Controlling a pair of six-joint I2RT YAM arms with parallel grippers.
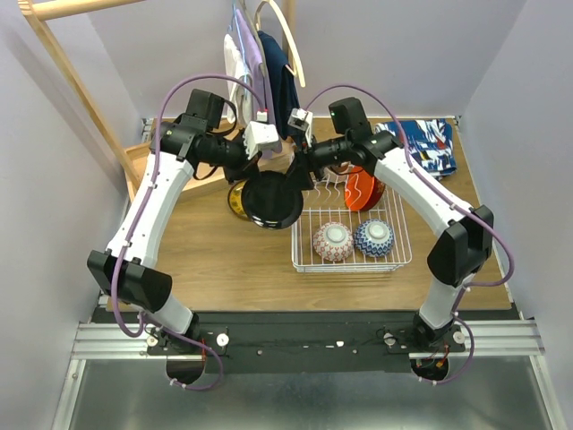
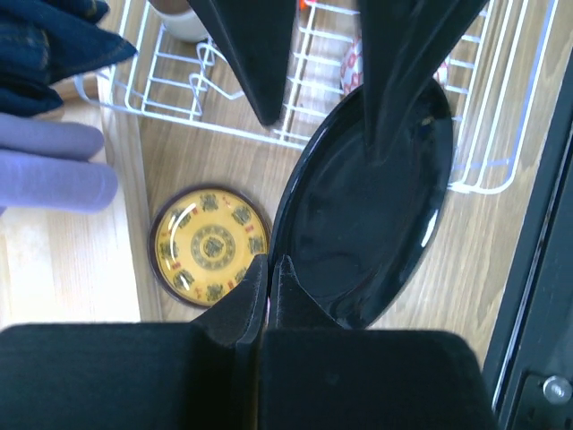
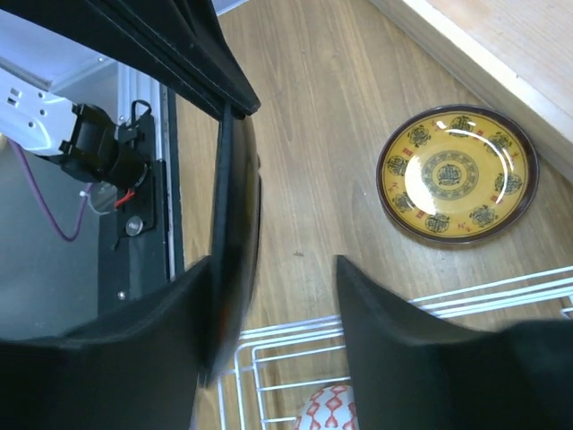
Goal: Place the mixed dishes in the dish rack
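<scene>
Mixed dishes are seen partly loaded. A pink bowl (image 1: 333,240) and a blue bowl (image 1: 373,237) sit side by side in the near half of the dish rack (image 1: 394,260), and a red floral plate (image 1: 363,191) is propped tilted at its far end.

The black plate (image 2: 358,224) is held in the air just beside the rack's left side. Its rim is pinched in the left pincer (image 2: 269,269), whose jaws are closed narrow on it. The right pincer (image 3: 276,269) is spread wide, with one finger on each side of the same plate. From the right wrist view, whether either finger touches it cannot be told.

A yellow-patterned plate (image 3: 457,175) lies flat on the wooden surface (image 1: 224,260), left of the rack and partly covered by the black plate in the top view.
</scene>
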